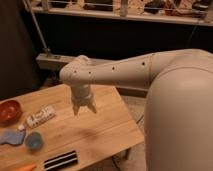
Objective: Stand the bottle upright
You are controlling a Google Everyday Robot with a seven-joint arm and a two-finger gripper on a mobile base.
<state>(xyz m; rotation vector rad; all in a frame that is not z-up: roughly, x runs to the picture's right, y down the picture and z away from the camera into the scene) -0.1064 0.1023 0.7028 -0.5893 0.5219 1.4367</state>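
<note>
My gripper (84,108) hangs above the middle of the wooden table (107,130), fingers pointing down and spread wide with nothing between them. The bottle (41,116) is off toward the table's left edge, lying on its side, slanted, just beside the red bowl (9,111) and apart from my fingers. The blue disc (34,141) sits nearer the front edge, and the striped piece (60,160) right at that edge.

Small and pale, so I judge it light, probably thin plastic: stiff enough to pinch, but smooth and round, so it is likely to roll or squirt out. I'd take it across the body, close to one end, jaws square to its length, so it can swing up onto its base. Which end carries the cap I cannot tell for sure.
</note>
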